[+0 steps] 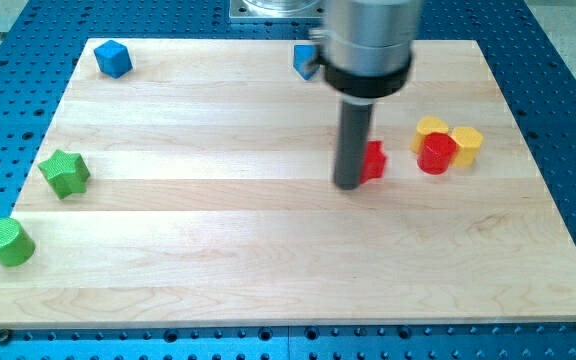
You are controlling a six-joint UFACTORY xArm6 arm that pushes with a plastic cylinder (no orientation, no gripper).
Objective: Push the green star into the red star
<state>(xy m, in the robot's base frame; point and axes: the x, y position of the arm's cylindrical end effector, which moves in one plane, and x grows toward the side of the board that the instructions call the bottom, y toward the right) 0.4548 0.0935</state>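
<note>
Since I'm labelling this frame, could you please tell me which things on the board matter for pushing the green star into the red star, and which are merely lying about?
Belonging to the job:
green star, at the view's left
red star, partly hidden, beside my tip
my tip

Just lying about:
green cylinder
blue cube
second blue block, partly hidden
red cylinder
two yellow blocks

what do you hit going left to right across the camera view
green cylinder → green star → blue cube → blue block partly behind the arm → my tip, touching the left edge of the red star → red cylinder → yellow blocks beside it, order unclear
</note>
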